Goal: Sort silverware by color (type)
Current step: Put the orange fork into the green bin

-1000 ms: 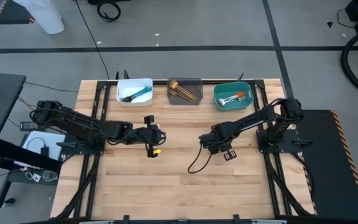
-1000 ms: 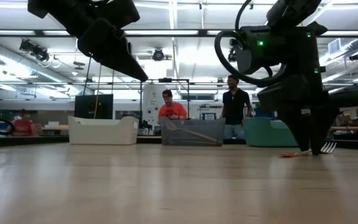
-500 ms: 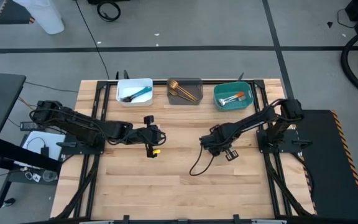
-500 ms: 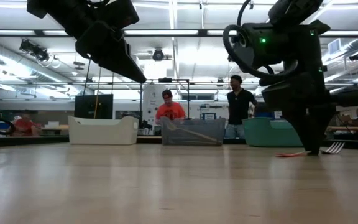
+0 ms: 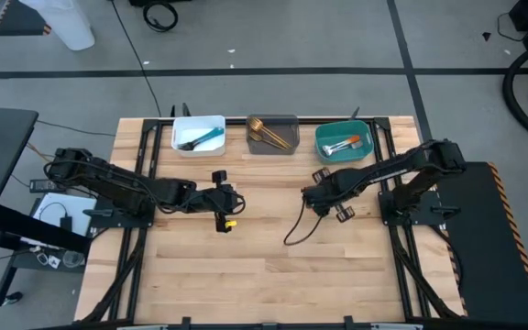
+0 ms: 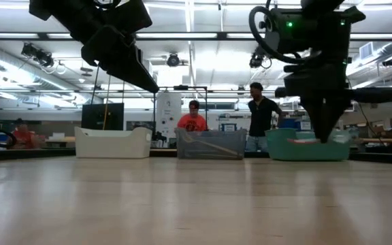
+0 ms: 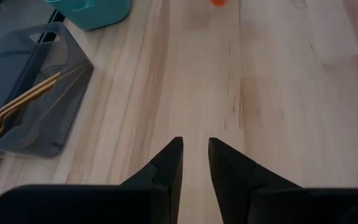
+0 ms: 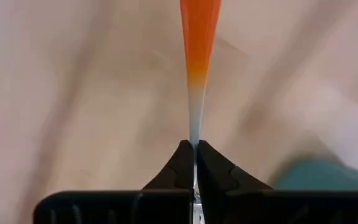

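Observation:
My right gripper is shut on an orange-handled silver utensil and hangs above the table's right middle, in front of the teal bin in the low view. My left gripper hovers open and empty over the left middle. Blue-handled silverware lies in the white bin, gold pieces in the grey bin, and orange-handled pieces in the teal bin. My right gripper pinches the utensil's thin silver neck between its two fingertips, just past where the orange handle fades to silver. The fingers point steeply down from above. The utensil is lifted clear of the table, its orange handle sticking out sideways.
The three bins stand in a row along the table's far edge. Bare wood fills the middle and near part. A black cable loops down from the right arm. People stand in the room beyond the table.
My right gripper has risen and moved a little toward the far edge, rolling as it went. The orange-handled utensil, which lay flat on the wood, has come up with it and now hangs clear of the table.

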Robot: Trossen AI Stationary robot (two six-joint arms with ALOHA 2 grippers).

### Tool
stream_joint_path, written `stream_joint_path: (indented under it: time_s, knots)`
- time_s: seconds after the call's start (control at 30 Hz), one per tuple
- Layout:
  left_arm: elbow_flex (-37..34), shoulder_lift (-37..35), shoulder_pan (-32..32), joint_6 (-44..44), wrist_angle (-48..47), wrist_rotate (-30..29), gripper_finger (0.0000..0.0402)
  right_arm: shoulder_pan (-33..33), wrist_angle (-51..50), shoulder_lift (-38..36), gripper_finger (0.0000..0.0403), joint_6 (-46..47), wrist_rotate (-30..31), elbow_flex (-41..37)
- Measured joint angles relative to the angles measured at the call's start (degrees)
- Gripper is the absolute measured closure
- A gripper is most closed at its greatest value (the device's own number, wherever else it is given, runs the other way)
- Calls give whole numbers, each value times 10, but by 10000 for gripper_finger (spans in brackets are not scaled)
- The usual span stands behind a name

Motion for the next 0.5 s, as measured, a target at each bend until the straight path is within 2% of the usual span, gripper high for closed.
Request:
stream_joint_path:
  time_s: [0.1,0.2,0.5]
  knots:
    - [0,0,0,0,0,0,317,-25,-12,-27,394,-27,36,0]
    - [0,0,0,0,0,0,317,-55,-7,-63,394,-73,47,0]
    - [0,0,-1,-4,0,0,317,-147,-4,-141,394,-229,51,0]
